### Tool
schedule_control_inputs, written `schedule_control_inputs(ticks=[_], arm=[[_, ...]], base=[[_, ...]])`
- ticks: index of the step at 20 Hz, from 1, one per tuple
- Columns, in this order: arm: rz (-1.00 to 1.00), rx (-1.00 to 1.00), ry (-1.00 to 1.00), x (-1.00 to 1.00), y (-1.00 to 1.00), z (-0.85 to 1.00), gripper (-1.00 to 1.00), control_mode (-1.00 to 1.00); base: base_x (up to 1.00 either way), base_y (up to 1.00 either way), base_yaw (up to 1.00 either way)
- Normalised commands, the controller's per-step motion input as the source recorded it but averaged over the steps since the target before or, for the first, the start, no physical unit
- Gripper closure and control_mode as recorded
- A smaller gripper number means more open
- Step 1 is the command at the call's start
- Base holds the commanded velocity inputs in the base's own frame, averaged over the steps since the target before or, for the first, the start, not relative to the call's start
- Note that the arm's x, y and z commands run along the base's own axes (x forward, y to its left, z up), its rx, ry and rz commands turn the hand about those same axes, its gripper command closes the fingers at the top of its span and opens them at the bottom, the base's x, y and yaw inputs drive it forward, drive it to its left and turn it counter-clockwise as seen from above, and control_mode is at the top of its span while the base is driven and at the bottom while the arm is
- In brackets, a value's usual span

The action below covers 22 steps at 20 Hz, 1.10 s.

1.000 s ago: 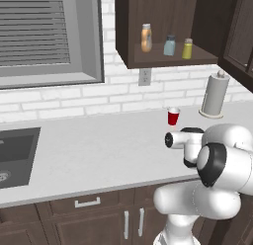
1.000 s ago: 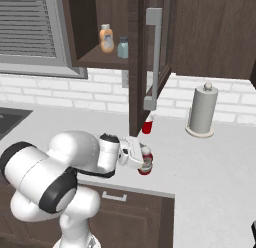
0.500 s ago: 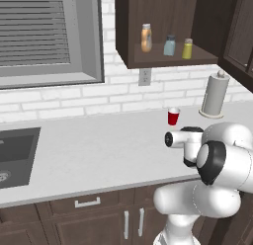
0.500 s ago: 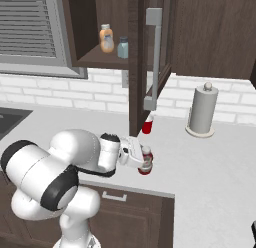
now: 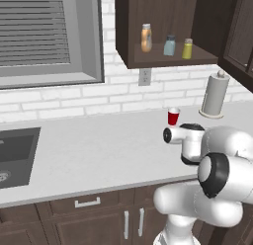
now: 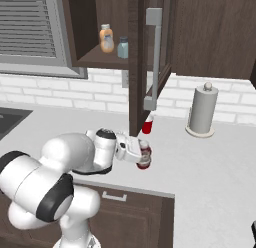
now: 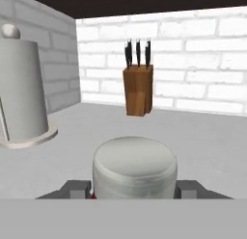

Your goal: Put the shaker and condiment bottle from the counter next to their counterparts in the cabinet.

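Observation:
The condiment bottle (image 6: pixel 144 161), red with a white cap (image 7: pixel 134 166), is held upright near the counter's (image 5: pixel 99 145) front edge. My gripper (image 6: pixel 143 155) is shut on it, one dark finger (image 7: pixel 72 187) on each side just under the cap. In the left base view my own arm hides the bottle. The yellow-green shaker (image 5: pixel 187 48) stands on the cabinet (image 5: pixel 163 56) shelf, right of the pale blue-grey shaker (image 5: pixel 169 45) and the orange bottle (image 5: pixel 146 37).
A red cup (image 5: pixel 173 116) stands just behind the bottle. A paper towel holder (image 6: pixel 202 109) is at the back right and a knife block (image 7: pixel 138 84) stands against the far wall. The open cabinet door (image 6: pixel 150 52) hangs above the cup.
The fingers have drawn in onto the condiment bottle. The arm and the bottle have risen slightly.

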Motion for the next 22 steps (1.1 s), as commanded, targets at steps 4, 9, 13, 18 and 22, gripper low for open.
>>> schedule_control_inputs(ticks=[4,9,13,18,22], arm=[[0.04,-0.01,-0.02,0.00,0.21,0.48,1.00,-1.00],[0.13,0.00,0.00,0.00,0.35,0.37,1.00,-1.00],[0.19,0.00,0.00,0.00,0.22,0.27,1.00,-1.00],[0.22,0.00,0.00,0.00,0.13,0.25,1.00,-1.00],[0.26,0.00,-0.02,0.00,0.10,0.28,1.00,-1.00]], base=[[0.00,0.00,0.00],[0.00,0.00,0.00],[0.00,0.00,0.00],[0.00,0.00,0.00],[0.00,0.00,0.00]])
